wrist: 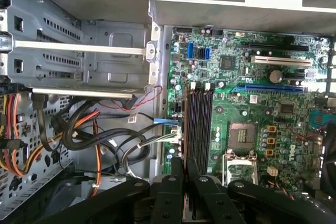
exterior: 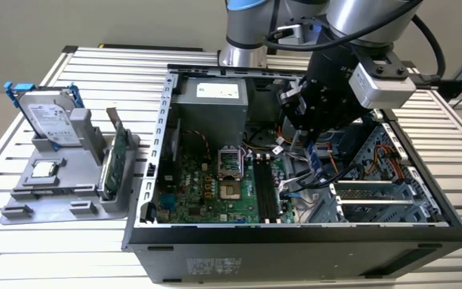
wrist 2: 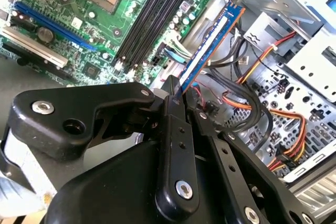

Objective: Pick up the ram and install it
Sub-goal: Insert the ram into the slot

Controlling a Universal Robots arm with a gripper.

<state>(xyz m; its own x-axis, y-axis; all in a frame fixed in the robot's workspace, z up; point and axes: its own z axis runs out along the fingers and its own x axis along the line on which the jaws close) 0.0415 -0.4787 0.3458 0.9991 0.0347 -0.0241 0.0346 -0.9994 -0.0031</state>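
Ram stick point(wrist 2: 210, 43) clamped edge-on between the narrow jaws of the gripper point(wrist 2: 177, 92), inside the open computer case point(exterior: 295, 241), seemingly above the cables to the side of the black memory slots point(wrist: 198, 124), green motherboard point(wrist: 226, 106) alongside, hard drive point(exterior: 50, 117) standing outside.

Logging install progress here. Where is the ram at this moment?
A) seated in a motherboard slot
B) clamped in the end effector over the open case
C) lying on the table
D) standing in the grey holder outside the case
B: the ram sticks out from the closed end effector above the cables beside the motherboard, and the memory slots are bare.
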